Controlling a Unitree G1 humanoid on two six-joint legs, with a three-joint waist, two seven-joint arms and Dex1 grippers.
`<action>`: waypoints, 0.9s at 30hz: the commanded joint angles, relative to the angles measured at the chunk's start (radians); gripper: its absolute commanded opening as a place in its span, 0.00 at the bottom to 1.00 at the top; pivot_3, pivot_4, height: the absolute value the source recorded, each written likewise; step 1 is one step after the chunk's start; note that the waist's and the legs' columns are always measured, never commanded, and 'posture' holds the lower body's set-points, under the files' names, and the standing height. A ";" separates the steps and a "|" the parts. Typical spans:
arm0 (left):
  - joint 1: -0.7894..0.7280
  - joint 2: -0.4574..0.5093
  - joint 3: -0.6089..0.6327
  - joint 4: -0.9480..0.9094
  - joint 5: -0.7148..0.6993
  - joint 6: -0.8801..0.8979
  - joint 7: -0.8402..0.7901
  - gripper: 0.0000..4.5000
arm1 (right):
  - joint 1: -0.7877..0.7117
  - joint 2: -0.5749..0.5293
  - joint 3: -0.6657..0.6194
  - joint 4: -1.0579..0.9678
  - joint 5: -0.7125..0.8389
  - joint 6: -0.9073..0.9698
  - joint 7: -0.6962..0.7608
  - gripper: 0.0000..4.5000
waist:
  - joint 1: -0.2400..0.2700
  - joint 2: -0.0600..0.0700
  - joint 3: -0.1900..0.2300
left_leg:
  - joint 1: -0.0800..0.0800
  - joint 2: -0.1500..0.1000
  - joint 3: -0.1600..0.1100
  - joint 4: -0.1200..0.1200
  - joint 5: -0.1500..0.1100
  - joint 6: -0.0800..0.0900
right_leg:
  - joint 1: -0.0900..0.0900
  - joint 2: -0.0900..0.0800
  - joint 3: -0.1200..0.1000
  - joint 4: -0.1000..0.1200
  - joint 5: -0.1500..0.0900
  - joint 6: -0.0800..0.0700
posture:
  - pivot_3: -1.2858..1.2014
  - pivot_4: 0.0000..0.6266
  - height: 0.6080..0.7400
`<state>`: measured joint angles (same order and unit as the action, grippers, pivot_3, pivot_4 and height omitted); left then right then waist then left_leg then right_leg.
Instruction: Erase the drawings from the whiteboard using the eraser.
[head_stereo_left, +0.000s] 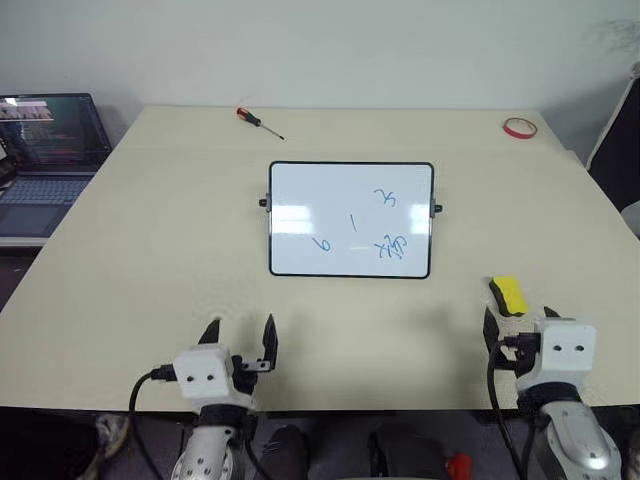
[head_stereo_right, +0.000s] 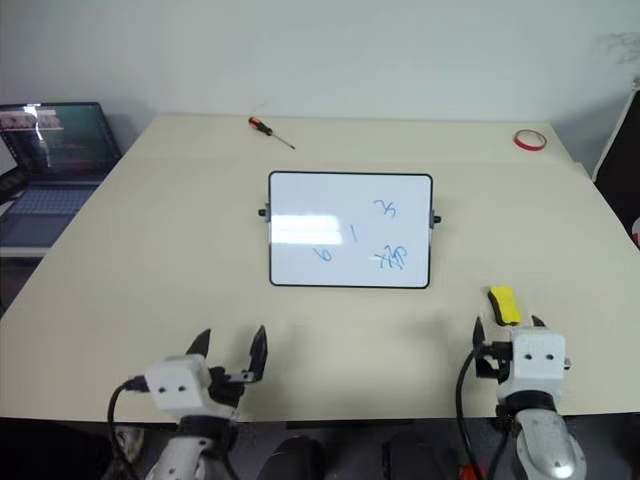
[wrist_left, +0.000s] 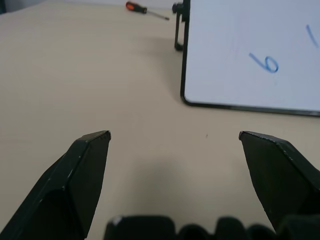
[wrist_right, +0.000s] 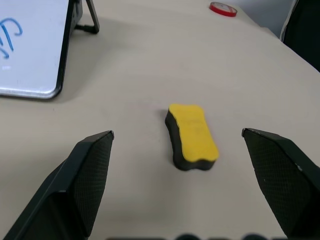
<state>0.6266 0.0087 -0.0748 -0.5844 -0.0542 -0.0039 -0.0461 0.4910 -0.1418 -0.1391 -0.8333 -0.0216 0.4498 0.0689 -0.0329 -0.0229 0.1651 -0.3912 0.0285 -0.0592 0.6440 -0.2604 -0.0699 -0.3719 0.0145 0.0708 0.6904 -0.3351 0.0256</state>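
Just ahead of the right claw (wrist_right: 177, 135), with its 2 matt black, finely textured plastic-looking fingers spread wide, lies the oblong eraser (wrist_right: 191, 135): a smooth, soft-looking bright yellow top on a dull black foam-like base. It rests on the matt, smooth beige table (head_stereo_left: 150, 250), which shows no gloss. Further ahead and toward the left claw (wrist_left: 175, 135), whose 2 black fingers are equally matt, lies the rectangular glossy white whiteboard (head_stereo_left: 310, 215) with a thin black plastic-looking frame; its surface throws soft reflections, and the thin blue marker drawings (head_stereo_left: 392, 248) sit flat on it. Far beyond the left claw, the orange-handled screwdriver (head_stereo_left: 258, 122) has a shiny handle and a thin dark metal-looking shaft. Far beyond the right claw is a smooth red tape ring (head_stereo_left: 519, 127).
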 joint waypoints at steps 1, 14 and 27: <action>0.009 0.003 -0.017 -0.050 0.002 -0.024 -0.003 1.00 | -0.002 -0.012 -0.017 -0.061 -0.006 0.009 0.007 1.00 | 0.000 0.000 0.000 | 0.000 0.000 0.000 0.000 0.000 0.000 | 0.000 0.000 0.000 0.000 0.000 0.000 | 0.52 0.24 1.00; -0.046 0.038 0.039 -0.009 -0.049 -0.041 -0.043 1.00 | 0.003 0.030 -0.035 -0.059 -0.013 0.012 -0.034 1.00 | 0.000 -0.001 0.000 | 0.000 0.000 0.000 0.000 0.000 0.000 | 0.000 0.000 0.000 0.000 0.000 0.000 | 0.52 0.24 1.00; -0.170 0.059 0.100 0.069 -0.080 -0.036 -0.073 1.00 | -0.050 0.063 -0.027 -0.001 -0.027 -0.001 -0.065 1.00 | 0.000 0.000 -0.001 | 0.000 -0.001 0.000 0.000 0.000 0.000 | 0.000 0.001 0.000 0.001 0.000 0.000 | 0.52 0.24 1.00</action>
<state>0.4606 0.0647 0.0169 -0.5005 -0.1182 -0.0287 -0.1084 0.4418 -0.0844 -0.1637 -0.8154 -0.0480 0.4674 0.0160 -0.0326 -0.0227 0.1643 -0.3906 0.0279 -0.0590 0.6443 -0.2604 -0.0699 -0.3717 0.0150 0.0709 0.6912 -0.3350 0.0254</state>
